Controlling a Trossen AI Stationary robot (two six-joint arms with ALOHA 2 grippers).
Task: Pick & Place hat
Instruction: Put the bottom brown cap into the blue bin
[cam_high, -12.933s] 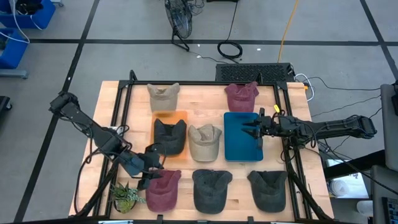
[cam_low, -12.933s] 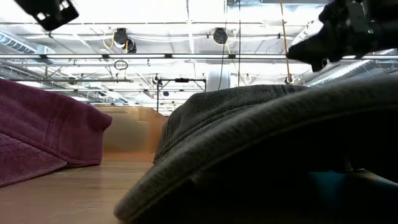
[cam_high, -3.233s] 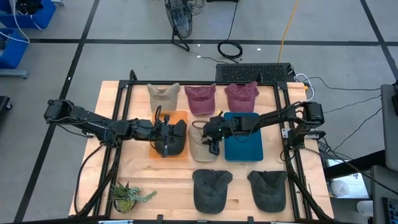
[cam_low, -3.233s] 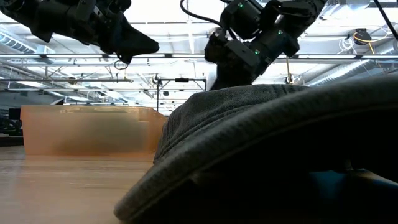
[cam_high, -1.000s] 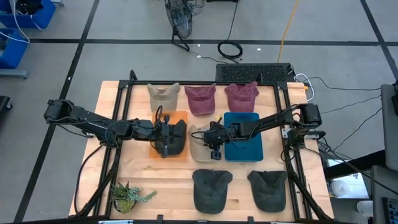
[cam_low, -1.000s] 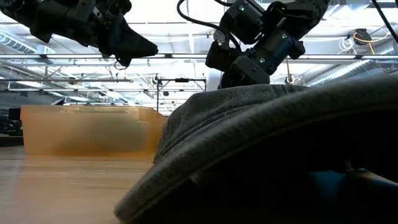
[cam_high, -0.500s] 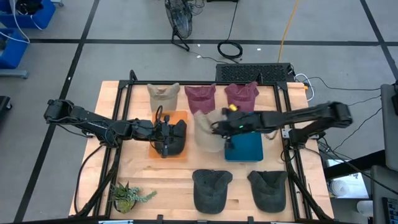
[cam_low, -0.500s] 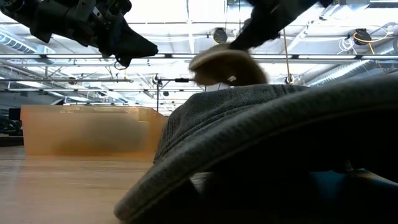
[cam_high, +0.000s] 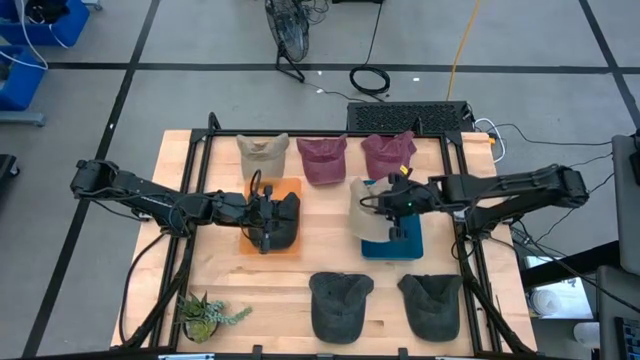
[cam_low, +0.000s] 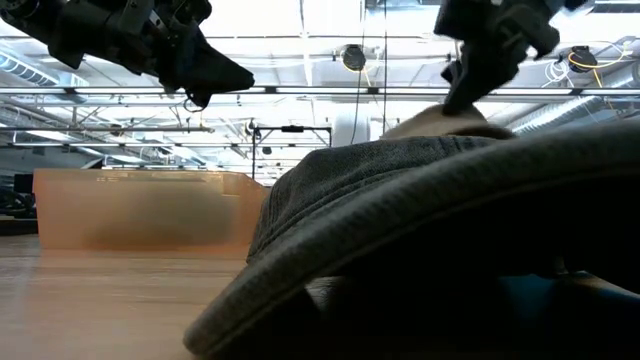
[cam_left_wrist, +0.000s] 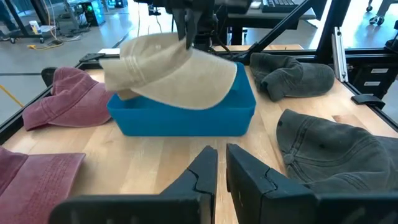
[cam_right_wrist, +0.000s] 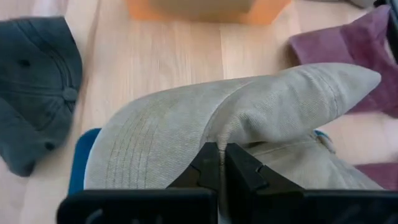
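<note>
The high view alone gives the whole layout: the right gripper (cam_high: 399, 200) holds the beige hat (cam_high: 372, 218) raised over the left edge of the blue bin (cam_high: 405, 241), right of table centre, while the left gripper (cam_high: 266, 216) rests over the black hat (cam_high: 277, 222) lying in the orange bin (cam_high: 272, 189) to its left. The right wrist view shows what the overhead cannot: the right gripper's fingers pinched tight on a fold of the beige hat's crown, blue rim just visible under it. The left wrist view shows the hat (cam_left_wrist: 172, 76) hanging clear above the blue bin (cam_left_wrist: 186, 118), brim tilted, with nothing seen inside the bin; the left gripper's fingers stand nearly together and hold nothing. The low view, largely blocked by a grey hat (cam_low: 420, 240) close to the lens, shows only the orange bin's translucent wall (cam_low: 140, 205), part of the beige hat and both arms overhead. Along the far edge lie a tan hat (cam_high: 262, 153) and two maroon hats (cam_high: 322, 160); a second grey hat (cam_high: 430, 303) lies near right.
</note>
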